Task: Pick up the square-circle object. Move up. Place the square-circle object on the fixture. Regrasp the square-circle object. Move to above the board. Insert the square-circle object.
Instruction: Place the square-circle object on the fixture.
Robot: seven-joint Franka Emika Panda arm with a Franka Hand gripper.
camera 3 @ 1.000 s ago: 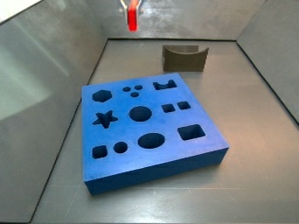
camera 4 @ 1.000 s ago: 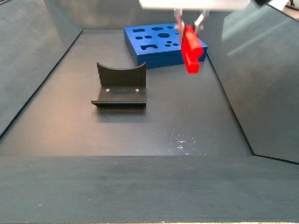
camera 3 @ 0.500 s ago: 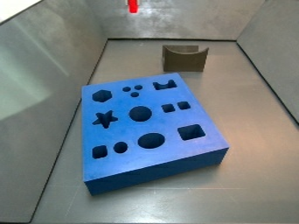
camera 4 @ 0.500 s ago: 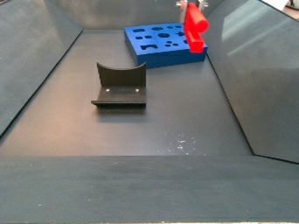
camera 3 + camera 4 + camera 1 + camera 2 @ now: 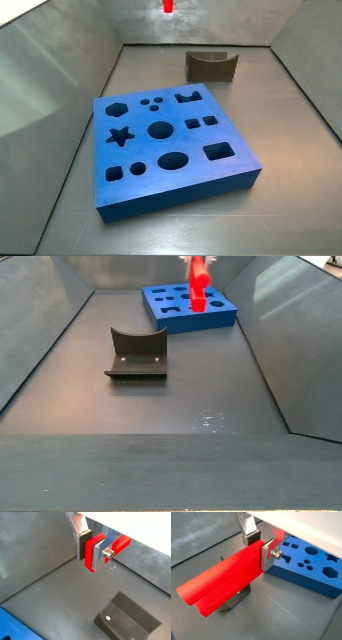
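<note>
grey floor below; tool [image 5: 95, 552] high up, plates clamped on the red square-circle object [image 5: 228, 582]; blue board [image 5: 170, 150] well beneath

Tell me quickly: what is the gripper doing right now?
Gripper: shut on the square-circle object, held high above the floor.

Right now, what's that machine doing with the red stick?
The robot arm's gripper is clamped on the red-orange peg and holds it high in the air, touching nothing below. The blue board with shaped holes lies on the floor, all holes empty. The small dark fixture stands apart from it, also empty.
</note>
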